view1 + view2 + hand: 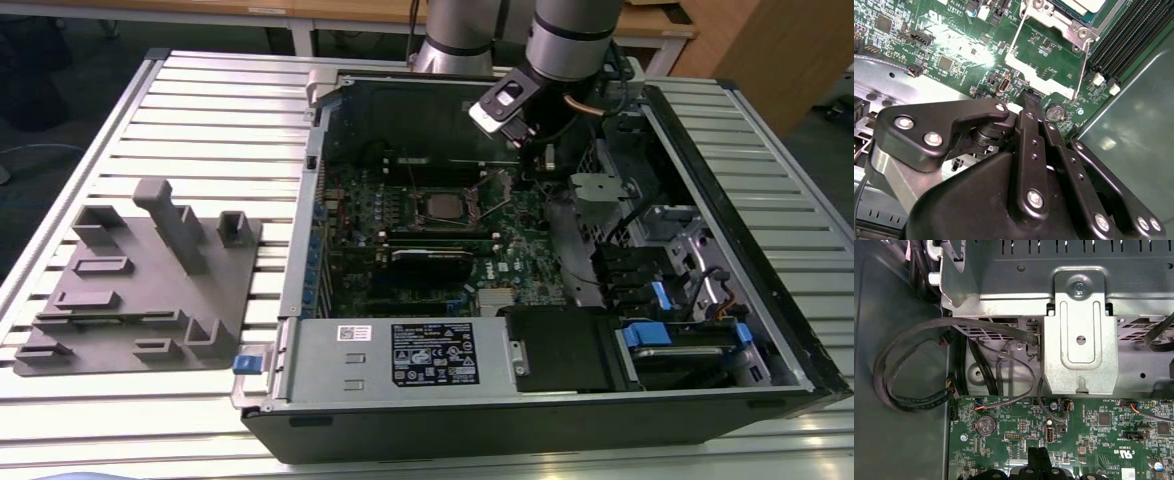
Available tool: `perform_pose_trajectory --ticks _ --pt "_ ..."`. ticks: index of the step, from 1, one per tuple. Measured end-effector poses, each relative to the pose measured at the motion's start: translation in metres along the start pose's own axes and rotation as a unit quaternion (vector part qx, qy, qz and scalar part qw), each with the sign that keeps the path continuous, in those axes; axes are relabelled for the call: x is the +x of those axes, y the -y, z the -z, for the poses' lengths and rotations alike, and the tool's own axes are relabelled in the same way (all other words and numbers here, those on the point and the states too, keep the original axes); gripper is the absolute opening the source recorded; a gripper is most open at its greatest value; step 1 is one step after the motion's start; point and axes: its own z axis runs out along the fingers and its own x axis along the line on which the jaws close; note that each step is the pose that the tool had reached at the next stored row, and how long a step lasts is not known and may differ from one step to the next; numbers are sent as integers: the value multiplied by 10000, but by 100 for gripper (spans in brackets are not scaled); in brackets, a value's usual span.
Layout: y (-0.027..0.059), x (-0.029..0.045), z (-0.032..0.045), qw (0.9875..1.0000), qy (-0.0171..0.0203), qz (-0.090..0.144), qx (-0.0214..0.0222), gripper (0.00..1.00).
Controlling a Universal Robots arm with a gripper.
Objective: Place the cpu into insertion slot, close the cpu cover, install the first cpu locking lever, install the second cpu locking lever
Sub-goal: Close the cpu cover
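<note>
The cpu (439,206) lies in the insertion slot (410,208) in the middle of the green board, its grey top showing (1081,4). The silvery cpu cover (1066,29) stands open beside it. Its two thin side arms (1015,39) run out from the socket's corners toward my gripper. My gripper (533,166) hangs inside the case just to the exterior view's right of the socket and above the board, apart from it. Its black fingertips (1029,96) are pressed together with nothing between them, and they also show in the first wrist view (1038,456).
A grey moulded fixture (134,280) sits on the slatted table at the exterior view's left. Inside the case are the power supply (400,355), drive bays with blue tabs (654,300), memory slots (1134,35), a coin battery (985,426), a metal bracket (1079,340) and looping cables (914,365).
</note>
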Motion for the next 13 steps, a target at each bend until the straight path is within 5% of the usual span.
perform_pose_trajectory --ticks 13 --pt "143 -2 3 10000 0 0 -14 11"
